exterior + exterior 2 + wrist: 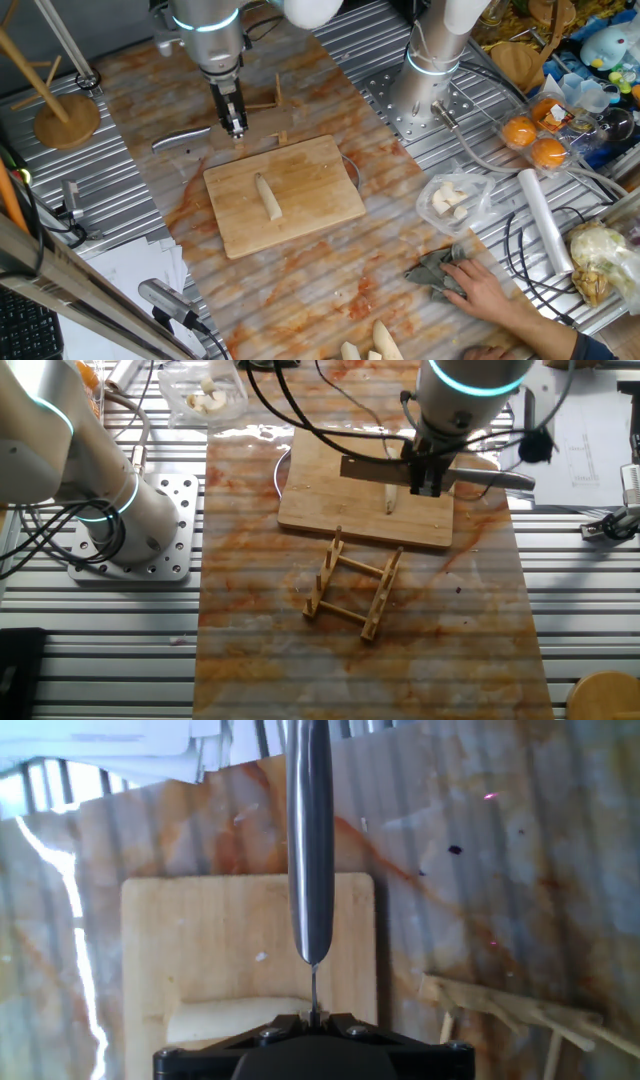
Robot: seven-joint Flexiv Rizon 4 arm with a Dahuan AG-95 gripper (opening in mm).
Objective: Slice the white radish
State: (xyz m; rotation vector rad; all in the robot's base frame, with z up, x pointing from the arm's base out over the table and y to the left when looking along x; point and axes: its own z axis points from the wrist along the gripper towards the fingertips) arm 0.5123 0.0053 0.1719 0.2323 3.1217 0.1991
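The white radish [268,195] is a slim cream stick lying whole on the wooden cutting board [320,190]. It also shows in the other fixed view [389,500] and in the hand view [230,1020], at the bottom just left of the jaws. My gripper [233,122] hovers above the board's far edge and is shut on a knife [185,138] with a silver handle. In the other fixed view the gripper [430,475] holds the knife [375,468] level above the board [320,490]. In the hand view the knife [310,840] runs straight out from the gripper [315,1018].
A wooden rack [355,585] stands beyond the board. A clear bag of pale chunks [450,198] lies to the right. A person's hand [490,290] rests on a grey cloth [435,272]. Thick pale roots [370,345] lie at the front edge. A second arm's base [430,90] stands behind.
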